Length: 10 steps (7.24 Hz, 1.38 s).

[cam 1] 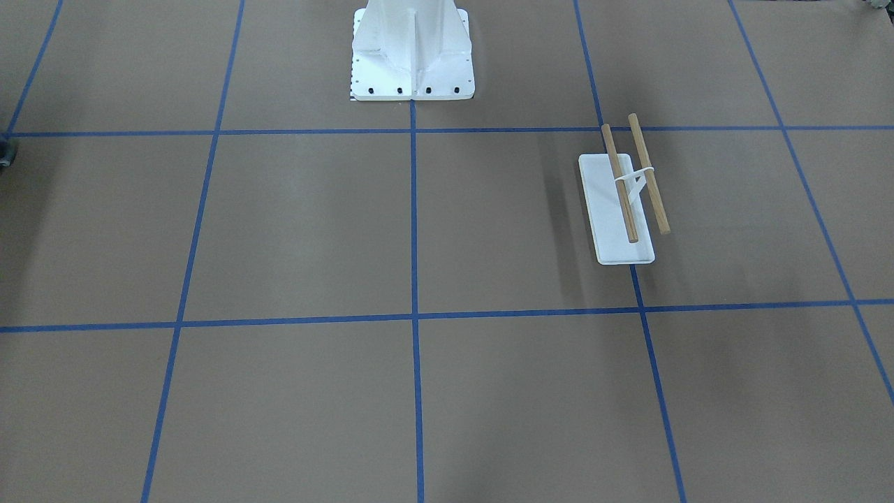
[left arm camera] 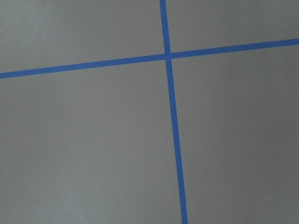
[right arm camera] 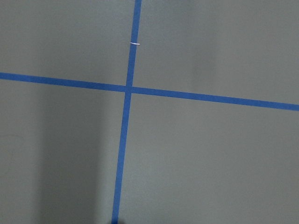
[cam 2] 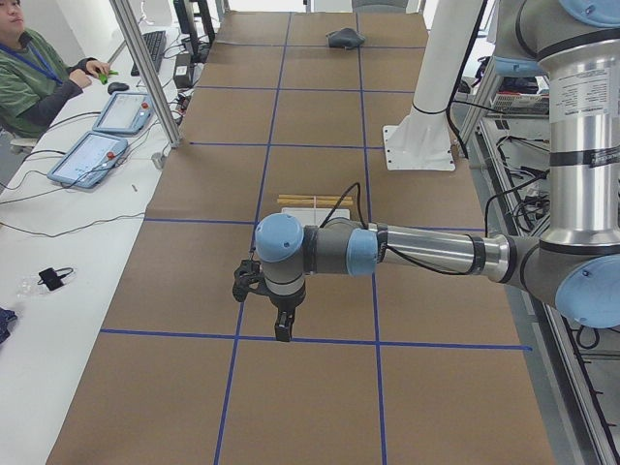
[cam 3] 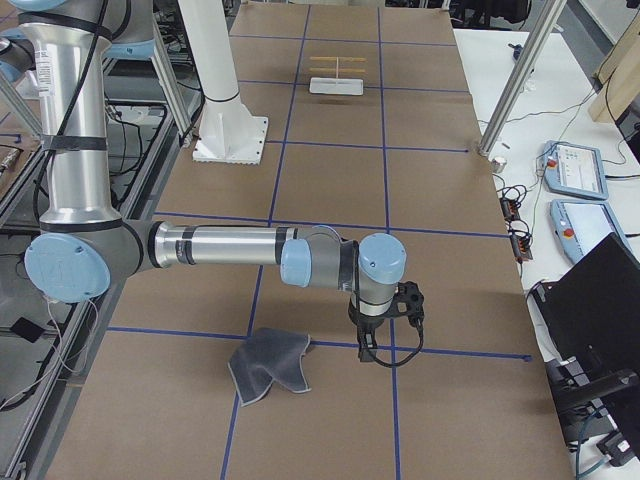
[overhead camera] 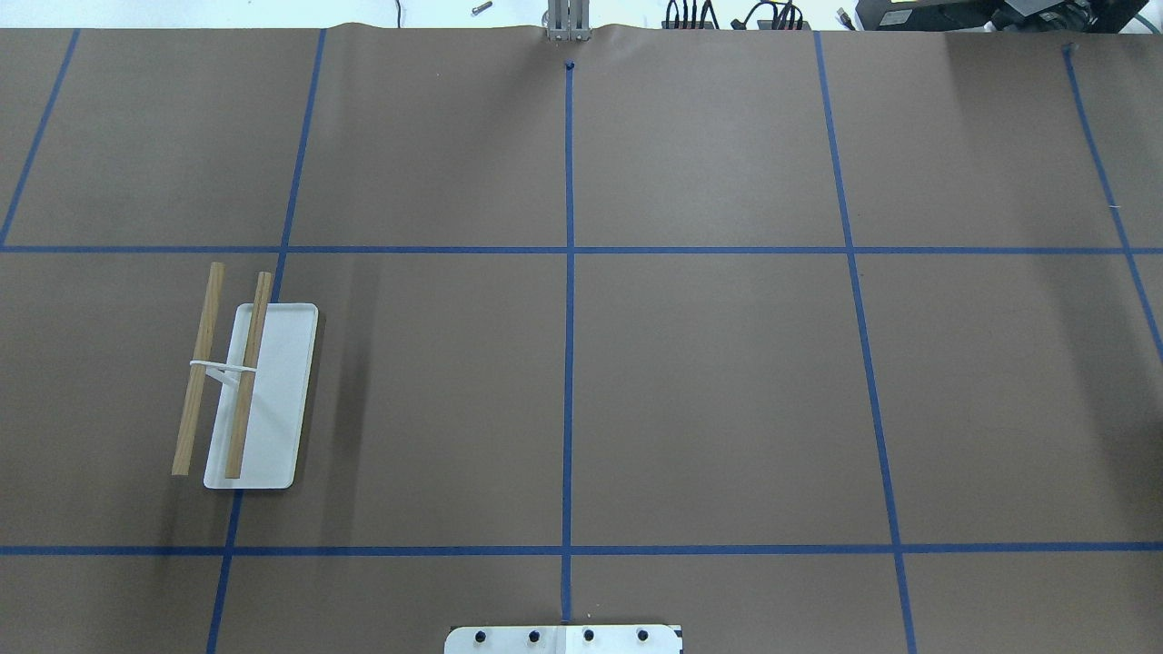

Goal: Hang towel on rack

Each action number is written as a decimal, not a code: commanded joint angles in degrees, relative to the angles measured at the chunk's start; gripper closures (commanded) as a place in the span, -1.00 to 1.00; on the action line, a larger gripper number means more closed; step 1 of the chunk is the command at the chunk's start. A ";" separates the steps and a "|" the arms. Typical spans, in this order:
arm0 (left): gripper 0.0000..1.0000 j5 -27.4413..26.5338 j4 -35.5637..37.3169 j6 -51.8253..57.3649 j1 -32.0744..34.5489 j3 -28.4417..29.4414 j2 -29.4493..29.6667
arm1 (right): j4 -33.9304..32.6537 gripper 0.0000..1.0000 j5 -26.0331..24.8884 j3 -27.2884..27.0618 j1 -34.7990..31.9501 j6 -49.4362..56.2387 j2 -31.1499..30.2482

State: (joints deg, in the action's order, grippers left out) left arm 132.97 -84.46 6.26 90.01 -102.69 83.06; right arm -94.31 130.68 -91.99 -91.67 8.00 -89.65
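Note:
The towel, a dark grey cloth, lies crumpled on the brown table next to my right arm. It also shows far off in the exterior left view. The rack has two wooden bars on a white base. It stands bare on my left side and shows in both side views. My left gripper hangs over the table near the rack, pointing down. My right gripper points down just right of the towel. I cannot tell whether either is open. Both wrist views show only paper and blue tape.
The white robot pedestal stands at the table's middle edge. An operator sits at a side bench with teach pendants. More pendants and an aluminium post stand on the other side.

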 commanded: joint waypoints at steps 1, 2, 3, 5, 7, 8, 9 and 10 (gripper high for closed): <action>-0.98 -0.08 -0.44 0.24 -0.18 -0.49 -0.79 | 0.00 -1.00 0.10 0.06 0.00 0.00 0.00; -0.98 -0.08 -0.53 0.24 -0.18 -0.76 -0.80 | 0.00 -1.00 0.10 -0.03 0.00 0.00 0.00; -0.98 -0.43 -0.53 0.24 -0.10 -2.41 -0.80 | -0.09 -1.00 0.53 -2.29 0.00 0.09 -0.18; -0.98 -2.00 -0.53 0.15 -0.01 -3.39 0.51 | 0.00 -1.00 0.36 -3.45 0.18 0.00 0.08; -0.98 -5.70 -0.62 -0.28 0.08 -3.22 4.10 | 0.09 -1.00 0.19 -7.38 0.27 -0.61 1.84; -0.98 -5.71 -0.88 -0.37 0.08 -3.13 4.99 | 0.00 -1.00 -0.08 -7.84 0.27 -0.79 2.37; -0.98 -6.06 -3.40 -0.29 0.08 -2.70 5.35 | 0.00 -1.00 0.36 -6.63 0.27 -1.14 2.46; -0.98 -6.15 -10.04 -0.28 0.08 -2.08 5.70 | 0.09 -1.00 -0.16 -6.79 0.44 -0.71 2.02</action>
State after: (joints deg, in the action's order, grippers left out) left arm 127.10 -88.66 5.98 90.08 -105.40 88.16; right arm -94.28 130.81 -98.87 -91.34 7.14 -87.44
